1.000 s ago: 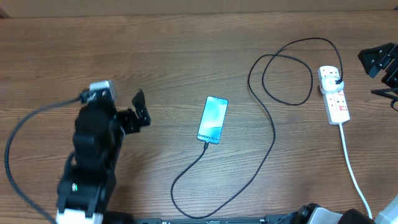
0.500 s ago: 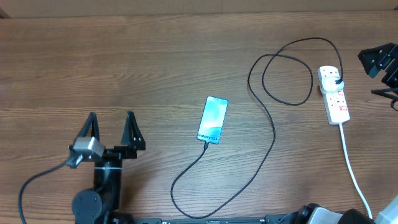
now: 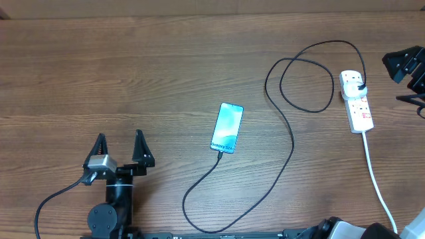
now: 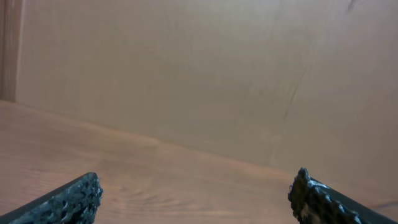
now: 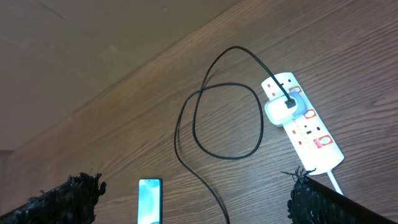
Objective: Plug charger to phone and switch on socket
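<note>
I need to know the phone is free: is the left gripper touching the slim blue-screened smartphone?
Apart. The overhead view shows bare brown wooden table between the open left gripper and the slim blue-screened smartphone, a plain gap.

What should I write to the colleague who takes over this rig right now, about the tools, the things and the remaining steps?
Left tool: open, empty, at the table's front left, far from everything.
Right tool: open, empty, held high at the right side, looking down on the socket.
Phone: lies flat mid-table, screen up.
Charger: its tip meets the phone's near edge and seems plugged in; its head sits in the socket, far right.
Done: both ends seem connected.
Left: confirm that the tip is seated; check the socket's switch, whose state I cannot read, and press it if off.
</note>
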You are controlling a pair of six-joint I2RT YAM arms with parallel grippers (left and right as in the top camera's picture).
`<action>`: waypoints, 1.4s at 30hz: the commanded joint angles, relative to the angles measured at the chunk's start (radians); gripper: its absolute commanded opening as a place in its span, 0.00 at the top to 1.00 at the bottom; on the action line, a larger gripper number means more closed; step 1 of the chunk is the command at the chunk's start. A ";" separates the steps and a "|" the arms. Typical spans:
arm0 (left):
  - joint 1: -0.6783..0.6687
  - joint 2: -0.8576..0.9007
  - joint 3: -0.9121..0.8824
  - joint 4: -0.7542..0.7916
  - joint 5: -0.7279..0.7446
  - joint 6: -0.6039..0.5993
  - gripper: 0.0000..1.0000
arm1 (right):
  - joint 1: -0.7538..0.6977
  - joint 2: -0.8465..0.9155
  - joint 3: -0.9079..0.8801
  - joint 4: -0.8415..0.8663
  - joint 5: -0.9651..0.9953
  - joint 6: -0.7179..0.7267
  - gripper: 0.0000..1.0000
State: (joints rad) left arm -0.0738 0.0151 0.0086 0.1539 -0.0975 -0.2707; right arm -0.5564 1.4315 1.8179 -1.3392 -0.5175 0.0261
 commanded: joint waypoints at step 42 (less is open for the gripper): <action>0.008 -0.011 -0.003 -0.232 0.095 0.234 0.00 | 0.001 -0.001 0.008 0.001 0.000 -0.005 0.00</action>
State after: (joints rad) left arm -0.0711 0.0132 0.0086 -0.0788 -0.0181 -0.0517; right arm -0.5564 1.4315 1.8179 -1.3399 -0.5171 0.0261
